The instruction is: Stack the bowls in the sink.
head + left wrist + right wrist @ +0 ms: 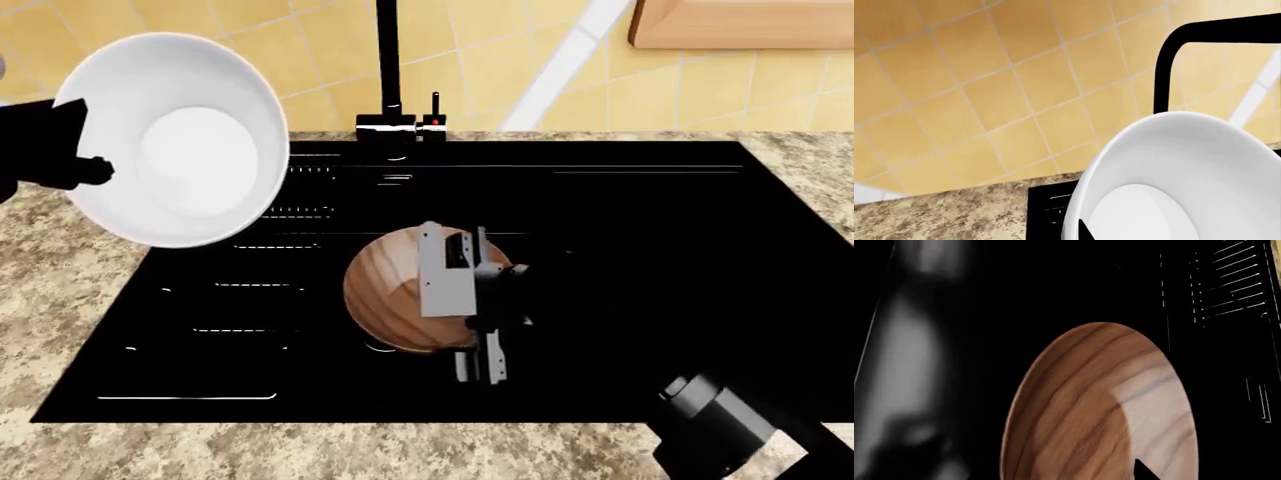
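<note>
My left pincer (96, 172) grips the rim of the glossy white round bowl (174, 140). I hold it up in the air, tilted so its inside faces the head cam, above the left edge of the big matte black rectangular sink (641, 260) and its ribbed drainboard section (254, 300). In the left wrist view the white bowl (1181, 175) fills the lower part of the pic, w/ the tall black faucet (1187, 55) and yellow tiled wall (987, 90) behind it, and a strip of speckled granite desk (941, 215) below.

My right pincer (467, 290) is open around the rim of the wide wood-grain brown bowl (394, 290), near the middle of the sink. That bowl is level; can't tell if it touches the sink floor. In the right wrist view the wood bowl (1101, 410) fills the frame bottom, a dark pincer tip showing at its rim, black sink around it. The two bowls are well apart, white one left of and higher than the wood one.

The faucet (388, 60) stands at the sink's back edge.
</note>
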Tool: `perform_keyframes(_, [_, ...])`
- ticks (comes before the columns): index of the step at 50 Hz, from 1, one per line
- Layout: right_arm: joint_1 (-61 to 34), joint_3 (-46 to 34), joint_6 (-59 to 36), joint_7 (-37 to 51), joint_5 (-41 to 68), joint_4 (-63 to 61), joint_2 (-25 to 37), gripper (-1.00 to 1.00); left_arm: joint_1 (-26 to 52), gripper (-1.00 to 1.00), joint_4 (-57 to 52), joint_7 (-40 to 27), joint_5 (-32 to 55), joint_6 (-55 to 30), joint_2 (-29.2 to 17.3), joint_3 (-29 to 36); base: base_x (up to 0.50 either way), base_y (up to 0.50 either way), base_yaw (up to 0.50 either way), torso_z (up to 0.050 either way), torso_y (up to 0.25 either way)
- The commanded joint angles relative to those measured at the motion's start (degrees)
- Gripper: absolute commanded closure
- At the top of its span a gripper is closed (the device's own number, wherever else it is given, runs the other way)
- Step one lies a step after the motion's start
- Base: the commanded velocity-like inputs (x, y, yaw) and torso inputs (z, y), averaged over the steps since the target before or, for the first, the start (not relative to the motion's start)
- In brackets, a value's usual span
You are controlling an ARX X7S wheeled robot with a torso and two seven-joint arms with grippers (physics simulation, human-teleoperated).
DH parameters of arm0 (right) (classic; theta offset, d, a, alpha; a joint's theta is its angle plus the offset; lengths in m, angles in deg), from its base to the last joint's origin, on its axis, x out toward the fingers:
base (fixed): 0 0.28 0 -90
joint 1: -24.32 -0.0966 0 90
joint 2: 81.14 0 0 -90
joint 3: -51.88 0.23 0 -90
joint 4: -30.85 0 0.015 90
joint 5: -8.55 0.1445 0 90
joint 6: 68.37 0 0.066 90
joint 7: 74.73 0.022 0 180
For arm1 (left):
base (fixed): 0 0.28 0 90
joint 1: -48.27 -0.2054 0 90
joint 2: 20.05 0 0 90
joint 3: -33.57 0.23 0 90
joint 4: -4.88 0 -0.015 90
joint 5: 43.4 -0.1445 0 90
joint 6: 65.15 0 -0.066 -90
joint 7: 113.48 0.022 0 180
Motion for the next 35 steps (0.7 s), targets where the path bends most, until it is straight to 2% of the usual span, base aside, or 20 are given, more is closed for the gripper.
perform_keyframes(1, [-1.4, 2.5, -3.7, -0.7, 1.1, -7.4, 3.0, -1.00, 1.1, 1.00, -0.2, -0.5, -0.3, -0.3, 0.5, -0.2, 0.00, 0.00, 0.00, 0.000, 0.000])
perform_keyframes(17, [-1.1, 11.6, -10.6, 2.1, 5.8, -19.1, 8.0, -1.00, 4.8, 1.00, 1.1, -1.2, -1.6, -1.9, 2.8, 1.4, 0.00, 0.00, 0.00, 0.000, 0.001])
perform_keyframes(27, [-0.2, 16.9, -14.9, 4.9, 7.5, -24.7, 11.1, -1.00, 8.9, 1.00, 3.0, -0.6, -3.1, -4.2, 6.1, 4.2, 0.00, 0.00, 0.00, 0.000, 0.000])
perform_keyframes(35, [1.5, 23.2, -18.6, 8.2, 9.8, -29.5, 13.8, -1.00, 14.0, 1.00, 6.7, 1.8, -6.1, -6.2, 10.8, 8.7, 0.00, 0.00, 0.00, 0.001, 0.001])
